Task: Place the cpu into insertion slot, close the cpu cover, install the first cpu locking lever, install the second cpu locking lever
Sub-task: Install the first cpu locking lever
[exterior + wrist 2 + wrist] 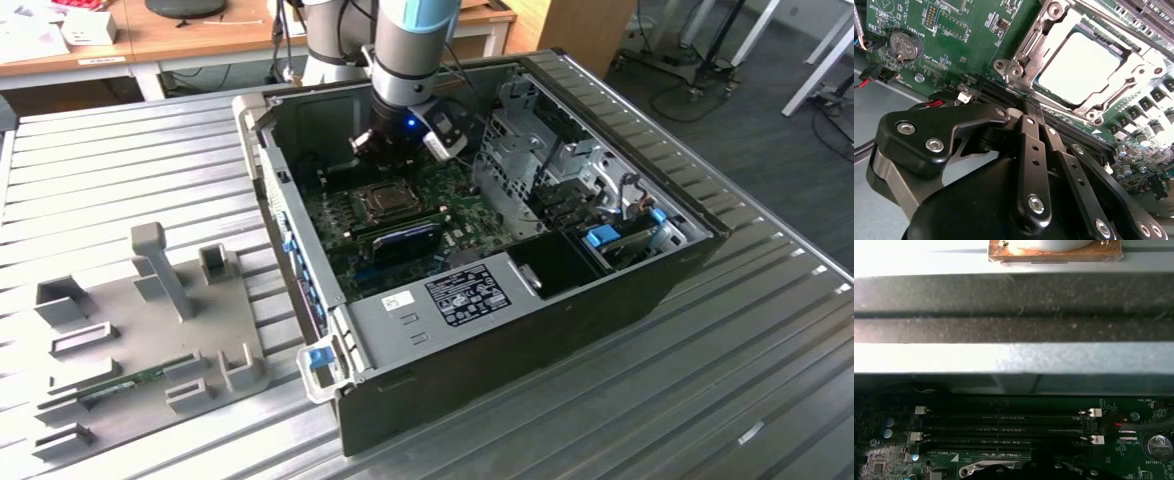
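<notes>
- The flat square silver-grey cpu [1078,67] sits under the thin shiny metal cover frame [1030,47].
- The black claw [1031,112] looks pinched nearly together, holding nothing.
- The thin frame probably bends easily; its edge seems safest to push.

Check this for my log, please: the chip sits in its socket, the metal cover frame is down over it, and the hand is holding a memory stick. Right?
Nearly. In the second wrist view the chip is seated under the lowered cover frame, but the hand holds nothing; its fingers are together and empty above the board.

Cpu [1079,67] in insertion slot [1030,46], under cpu cover [1134,65].
</notes>
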`<state>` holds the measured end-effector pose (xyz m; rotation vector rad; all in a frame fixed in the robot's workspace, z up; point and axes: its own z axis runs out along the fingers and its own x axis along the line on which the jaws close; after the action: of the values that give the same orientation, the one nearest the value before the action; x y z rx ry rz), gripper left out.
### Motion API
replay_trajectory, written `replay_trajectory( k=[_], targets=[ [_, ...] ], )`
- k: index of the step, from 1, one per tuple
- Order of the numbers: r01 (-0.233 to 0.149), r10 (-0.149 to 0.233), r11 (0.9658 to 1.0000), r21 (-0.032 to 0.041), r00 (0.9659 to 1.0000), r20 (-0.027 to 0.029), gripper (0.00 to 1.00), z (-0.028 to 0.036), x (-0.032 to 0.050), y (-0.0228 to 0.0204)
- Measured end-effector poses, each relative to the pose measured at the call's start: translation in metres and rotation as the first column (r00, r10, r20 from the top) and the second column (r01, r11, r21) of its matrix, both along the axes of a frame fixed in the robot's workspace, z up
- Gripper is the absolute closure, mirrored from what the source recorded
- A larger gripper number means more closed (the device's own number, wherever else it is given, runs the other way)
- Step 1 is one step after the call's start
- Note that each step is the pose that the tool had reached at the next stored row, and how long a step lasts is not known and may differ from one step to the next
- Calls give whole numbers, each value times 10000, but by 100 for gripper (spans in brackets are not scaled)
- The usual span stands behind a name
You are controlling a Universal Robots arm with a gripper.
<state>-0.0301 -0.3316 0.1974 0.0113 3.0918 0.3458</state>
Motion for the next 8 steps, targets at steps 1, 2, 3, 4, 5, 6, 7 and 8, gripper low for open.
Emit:
replay_trajectory(
  k=[1,2,3,4,5,6,7,8],
  targets=[
    [-1,1,10000,-27,10000,0,90,-3,0,0],
    [0,0,10000,-43,10000,0,90,-8,0,0],
    [-1,1,10000,-51,10000,0,90,-12,0,0],
    [0,0,10000,-55,10000,1,90,-15,0,0],
    [0,0,10000,-59,10000,0,90,-15,-1,-1],
    [0,0,10000,-59,10000,0,90,-15,0,-1],
    [0,0,10000,-58,10000,1,90,-16,0,0],
    [0,0,10000,-56,10000,2,90,-17,0,0]
  ],
)
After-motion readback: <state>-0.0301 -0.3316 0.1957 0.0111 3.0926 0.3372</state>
